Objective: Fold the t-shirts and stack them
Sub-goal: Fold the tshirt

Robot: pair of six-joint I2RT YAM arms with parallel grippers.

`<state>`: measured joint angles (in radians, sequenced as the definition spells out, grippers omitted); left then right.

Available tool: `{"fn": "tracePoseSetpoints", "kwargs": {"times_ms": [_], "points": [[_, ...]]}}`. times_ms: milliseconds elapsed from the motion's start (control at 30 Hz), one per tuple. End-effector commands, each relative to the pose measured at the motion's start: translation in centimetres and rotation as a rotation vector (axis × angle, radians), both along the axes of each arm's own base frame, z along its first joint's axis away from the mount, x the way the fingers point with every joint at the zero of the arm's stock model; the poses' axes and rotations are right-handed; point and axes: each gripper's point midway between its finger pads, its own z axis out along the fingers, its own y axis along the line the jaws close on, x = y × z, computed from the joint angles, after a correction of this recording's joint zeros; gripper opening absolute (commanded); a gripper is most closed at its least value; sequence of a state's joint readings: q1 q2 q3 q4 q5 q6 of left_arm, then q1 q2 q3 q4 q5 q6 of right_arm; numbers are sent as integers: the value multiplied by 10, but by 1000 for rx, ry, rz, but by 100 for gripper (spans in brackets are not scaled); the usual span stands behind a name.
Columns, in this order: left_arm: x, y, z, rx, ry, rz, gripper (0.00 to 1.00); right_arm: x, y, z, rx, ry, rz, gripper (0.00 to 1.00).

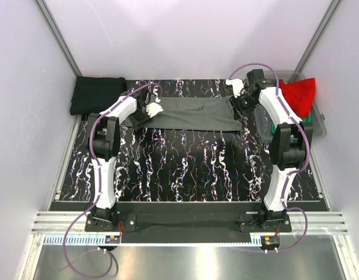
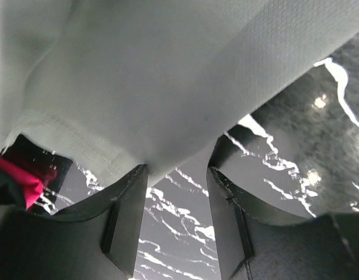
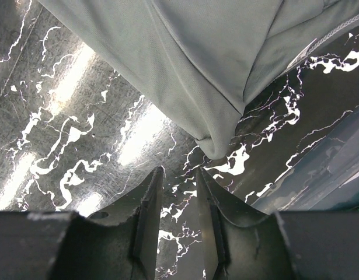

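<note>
Our left gripper (image 2: pixel 178 178) stands at the left end of the grey shirt (image 1: pixel 191 114) with its jaws well apart; the table (image 1: pixel 185 163) shows plainly between them, and nothing is clamped. The shirt's hem hangs at the tip of one finger (image 2: pixel 129 210); from this close view we cannot tell whether it rests on the finger or only hangs in front of it. Our right gripper (image 3: pixel 178 175) sits at the shirt's right end with only a narrow gap between its jaws; it holds nothing, and the nearest corner of cloth lies just ahead of its fingertips.

The grey shirt lies flat as a long band across the far part of the table, so we judge the lengthwise folds done and the end-to-end fold not yet made. A black shirt (image 1: pixel 97 94) lies folded at the far left corner; a red shirt (image 1: pixel 299 93) waits in the bin (image 1: pixel 320 129) at the far right.

We think the next move calls for a fresh grip on one end; each pinch must take all the layers, or the band will open as it lifts; that end then goes over onto the other, edges matched, before the bundle goes to the stack.
</note>
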<state>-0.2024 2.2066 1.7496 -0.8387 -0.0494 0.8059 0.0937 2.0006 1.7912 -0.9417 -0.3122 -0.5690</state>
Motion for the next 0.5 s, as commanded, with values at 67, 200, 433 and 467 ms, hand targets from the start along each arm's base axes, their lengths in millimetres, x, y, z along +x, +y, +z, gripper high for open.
{"fn": "tracePoseSetpoints", "kwargs": {"times_ms": [67,200,433,467], "points": [[16,17,0,85,-22,-22,50,3,12,12,44,-15,10,37],[12,22,-6,114,2,-53,49,1,15,10,51,-5,13,37],[-9,20,-10,116,76,-89,3,5,22,6,58,4,14,37],[-12,18,-8,114,81,-97,0,6,22,5,59,4,10,36]]}}
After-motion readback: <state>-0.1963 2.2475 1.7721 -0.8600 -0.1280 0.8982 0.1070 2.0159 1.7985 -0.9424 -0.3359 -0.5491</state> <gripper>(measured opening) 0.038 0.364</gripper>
